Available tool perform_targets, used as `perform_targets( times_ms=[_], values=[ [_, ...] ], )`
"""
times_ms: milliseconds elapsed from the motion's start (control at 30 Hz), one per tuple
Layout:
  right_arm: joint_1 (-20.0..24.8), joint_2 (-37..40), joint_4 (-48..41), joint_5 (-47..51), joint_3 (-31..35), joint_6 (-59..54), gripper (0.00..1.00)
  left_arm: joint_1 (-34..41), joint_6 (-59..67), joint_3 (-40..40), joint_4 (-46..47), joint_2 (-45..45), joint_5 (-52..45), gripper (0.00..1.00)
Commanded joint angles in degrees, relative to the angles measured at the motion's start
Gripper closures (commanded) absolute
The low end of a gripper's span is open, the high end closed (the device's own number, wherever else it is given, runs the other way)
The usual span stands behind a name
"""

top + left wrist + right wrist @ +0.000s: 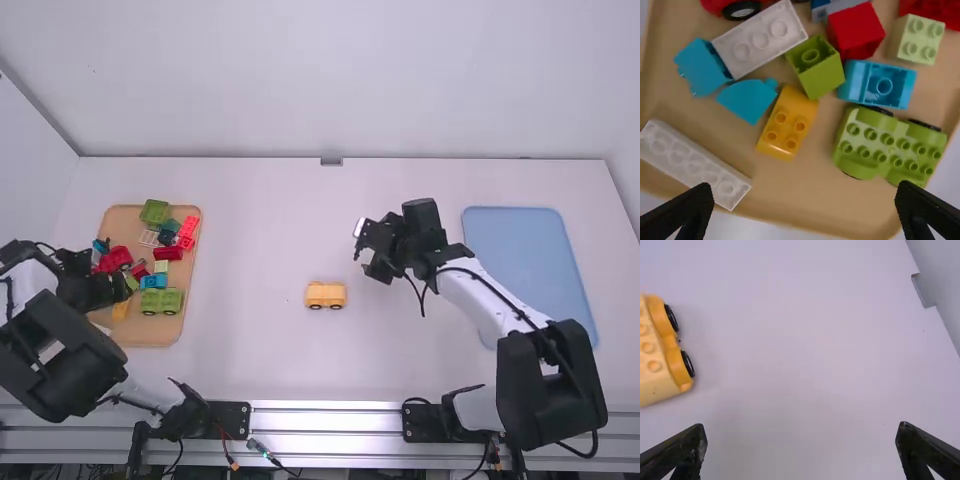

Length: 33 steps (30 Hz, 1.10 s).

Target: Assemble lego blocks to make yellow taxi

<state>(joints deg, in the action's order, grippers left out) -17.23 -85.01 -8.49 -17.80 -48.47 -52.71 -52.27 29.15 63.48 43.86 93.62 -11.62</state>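
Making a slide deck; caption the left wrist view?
Open gripper above a tan tray of loose blocks, an orange brick near the middle.

I observe a white tabletop [250,240], matte and pale. Directly on it, at its left side, I log a tan tray [150,333] with rounded corners. Near the middle, between tray and right side, a yellow wheeled block piece [326,293] stands upright on its black wheels. At right I record a flat, light blue panel [520,240], partly hidden.
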Motion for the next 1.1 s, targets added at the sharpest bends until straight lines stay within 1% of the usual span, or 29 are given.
perform_targets(
  times_ms=[0,67,133,200,233,333,367,433,800,933,1067],
  values=[
    [0.02,1.11,-1.77,-0.15,-3.56,-1.03,0.01,0.26,9.60,0.13,0.94,1.05,-2.86,0.06],
    [-0.07,1.11,-4.33,0.02,-5.03,-1.75,0.01,1.14,12.28,-0.35,0.09,1.79,-2.34,0.07],
    [0.00,1.11,-4.98,0.13,-5.60,-1.60,0.01,1.68,14.05,-1.05,-1.29,2.32,-2.29,0.07],
    [0.46,1.11,-5.97,0.07,-6.05,-2.32,0.01,1.95,14.03,-2.12,-3.54,3.23,-0.09,0.07],
    [0.90,1.11,-5.97,0.02,-6.12,-2.45,0.01,2.03,12.68,-2.91,-5.33,3.98,3.28,0.10],
    [1.86,1.11,-5.79,-0.22,-6.12,-2.47,0.01,1.95,11.56,-5.75,-9.33,4.83,8.31,0.07],
    [1.97,1.11,-5.68,-0.28,-6.12,-2.43,0.01,1.81,12.15,-6.43,-10.16,4.85,8.17,0.06],
    [1.90,1.11,-5.46,-0.13,-6.12,-2.58,0.01,1.22,14.27,-8.20,-12.22,4.85,6.95,0.08],
    [1.88,1.14,-5.68,-0.15,-6.34,-2.84,0.01,0.83,14.67,-13.00,-21.46,4.85,5.95,0.11],
    [1.88,1.11,-5.73,-0.15,-6.34,-2.86,0.01,0.83,18.32,-13.31,-21.88,4.85,1.55,0.14],
    [1.88,1.11,-5.75,-0.15,-6.32,-2.84,0.01,0.76,18.21,-13.29,-22.49,4.87,0.50,0.15]
  ],
)
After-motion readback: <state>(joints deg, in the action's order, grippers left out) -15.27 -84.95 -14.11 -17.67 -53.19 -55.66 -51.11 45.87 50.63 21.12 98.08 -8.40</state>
